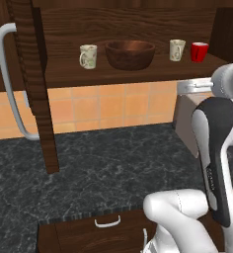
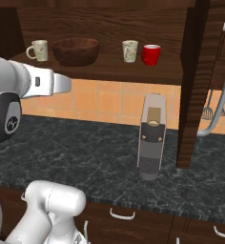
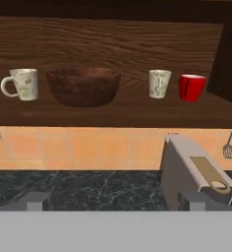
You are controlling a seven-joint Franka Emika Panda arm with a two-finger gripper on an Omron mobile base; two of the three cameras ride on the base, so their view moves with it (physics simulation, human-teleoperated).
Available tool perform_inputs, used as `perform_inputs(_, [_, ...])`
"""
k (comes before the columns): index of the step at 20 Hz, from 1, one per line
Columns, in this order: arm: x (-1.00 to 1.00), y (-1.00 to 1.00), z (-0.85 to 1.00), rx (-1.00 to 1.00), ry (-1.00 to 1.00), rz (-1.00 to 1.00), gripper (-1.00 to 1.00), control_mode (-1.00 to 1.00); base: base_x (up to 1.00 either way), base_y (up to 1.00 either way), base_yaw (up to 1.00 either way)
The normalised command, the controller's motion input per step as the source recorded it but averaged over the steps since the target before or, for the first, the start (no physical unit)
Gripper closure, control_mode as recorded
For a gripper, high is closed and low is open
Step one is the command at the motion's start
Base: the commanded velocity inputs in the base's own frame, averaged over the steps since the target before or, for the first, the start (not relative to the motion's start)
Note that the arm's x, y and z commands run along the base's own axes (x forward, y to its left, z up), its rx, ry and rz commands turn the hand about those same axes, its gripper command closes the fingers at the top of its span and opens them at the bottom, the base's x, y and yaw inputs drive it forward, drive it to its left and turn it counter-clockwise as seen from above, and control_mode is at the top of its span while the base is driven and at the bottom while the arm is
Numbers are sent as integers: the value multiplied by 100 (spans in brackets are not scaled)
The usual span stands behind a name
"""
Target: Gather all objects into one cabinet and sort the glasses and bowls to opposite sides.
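Four pieces sit on the cabinet shelf [image 3: 113,115], up and far from your wide, empty claw [image 3: 113,206]: left mug [image 3: 22,84], bowl [image 3: 83,86], then right mug [image 3: 159,83] and red cup [image 3: 191,87].

The cabinet [image 1: 133,29] is dark brown wood with a visible grain, and its door handle [image 1: 7,84] is light grey. Near the shelf's left edge sits a cream mug [image 3: 23,84] with a faint greenish pattern, next to a dark reddish-brown bowl [image 3: 83,86]. Toward the right edge there's a second cream mug [image 3: 159,83] with the same sort of greenish print, then a plain red cup [image 3: 191,87]. The backsplash tiles [image 1: 108,106] are orange, the counter [image 1: 113,168] is black marble with pale veins, and a grey-and-tan appliance [image 2: 151,143] stands on it.
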Motion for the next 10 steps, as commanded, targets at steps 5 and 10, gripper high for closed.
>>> perform_inputs(5, [-14, 49, 0, -3, 0, 1, -100, -100, 0, 0, 0])
perform_inputs(10, [-7, 41, 8, -2, 2, 0, -100, -100, 0, 0, 0])
